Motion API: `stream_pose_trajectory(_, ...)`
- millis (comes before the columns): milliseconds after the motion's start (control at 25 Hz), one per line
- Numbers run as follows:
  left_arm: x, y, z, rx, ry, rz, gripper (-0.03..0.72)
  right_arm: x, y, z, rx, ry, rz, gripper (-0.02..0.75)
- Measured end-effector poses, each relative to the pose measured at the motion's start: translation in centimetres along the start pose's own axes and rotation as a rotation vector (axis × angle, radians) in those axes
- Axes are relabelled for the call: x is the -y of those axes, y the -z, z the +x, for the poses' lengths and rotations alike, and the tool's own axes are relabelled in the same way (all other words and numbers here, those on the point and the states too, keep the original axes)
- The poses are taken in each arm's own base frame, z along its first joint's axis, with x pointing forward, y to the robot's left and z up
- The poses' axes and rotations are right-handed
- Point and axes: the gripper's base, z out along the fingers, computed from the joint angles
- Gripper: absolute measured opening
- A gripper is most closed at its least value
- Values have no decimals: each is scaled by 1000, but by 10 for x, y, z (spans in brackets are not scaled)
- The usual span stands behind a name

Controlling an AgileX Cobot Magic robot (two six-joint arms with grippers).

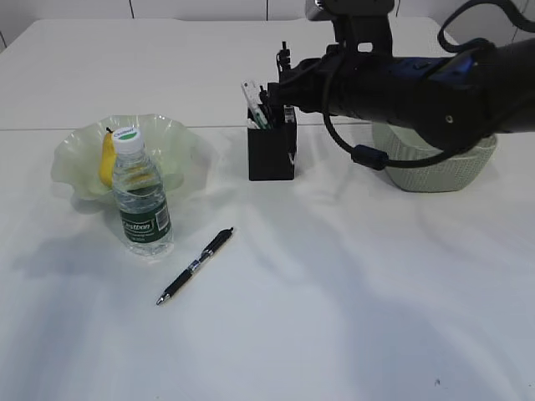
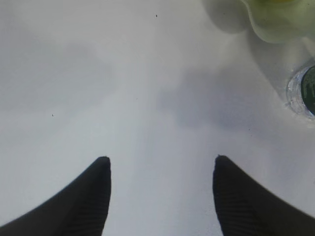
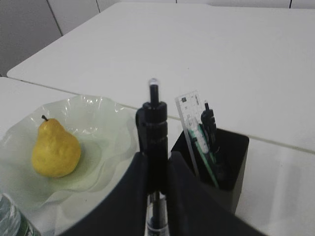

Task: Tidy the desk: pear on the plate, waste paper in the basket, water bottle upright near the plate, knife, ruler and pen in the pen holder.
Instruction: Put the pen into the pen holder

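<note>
My right gripper is shut on a black pen, held upright at the right side of the black pen holder, above its rim. The clear ruler stands in the holder beside dark and green-edged items; I cannot tell whether one is the knife. A second pen lies on the table. The pear sits on the wavy plate. In front of the plate the water bottle stands upright. My left gripper hangs open over bare table. No waste paper shows.
The sage-green basket stands at the back right, partly hidden behind my right arm. In the left wrist view, the plate's rim and the bottle's base lie at the upper right. A table seam runs behind the plate.
</note>
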Motion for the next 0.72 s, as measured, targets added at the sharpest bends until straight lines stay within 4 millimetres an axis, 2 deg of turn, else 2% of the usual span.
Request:
stream_pose_trajectory(360, 0, 0, 0, -2, 0, 0, 457, 30, -27, -24, 87, -4, 54, 52)
stream_pose_trajectory(720, 0, 0, 0, -2, 0, 0, 456, 35, -63, -19, 142, -2, 36, 52)
